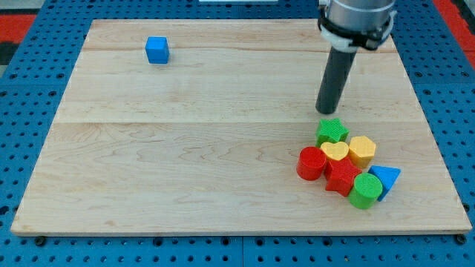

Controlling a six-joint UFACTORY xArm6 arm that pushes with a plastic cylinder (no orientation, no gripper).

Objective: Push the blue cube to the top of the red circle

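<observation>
The blue cube [157, 50] sits alone near the view's top left of the wooden board [185, 148]. The red circle [311, 163], a short red cylinder, stands at the left edge of a cluster of blocks at the view's lower right. My tip [326, 112] is at the end of the dark rod, just above the green star [332, 132] and a little above and right of the red circle. The tip is far to the right of the blue cube and touches no block.
The cluster also holds a yellow heart [335, 151], a yellow hexagon [363, 150], a red star-like block [343, 177], a green cylinder [366, 190] and a blue triangle [387, 179]. A blue pegboard [30, 111] surrounds the board.
</observation>
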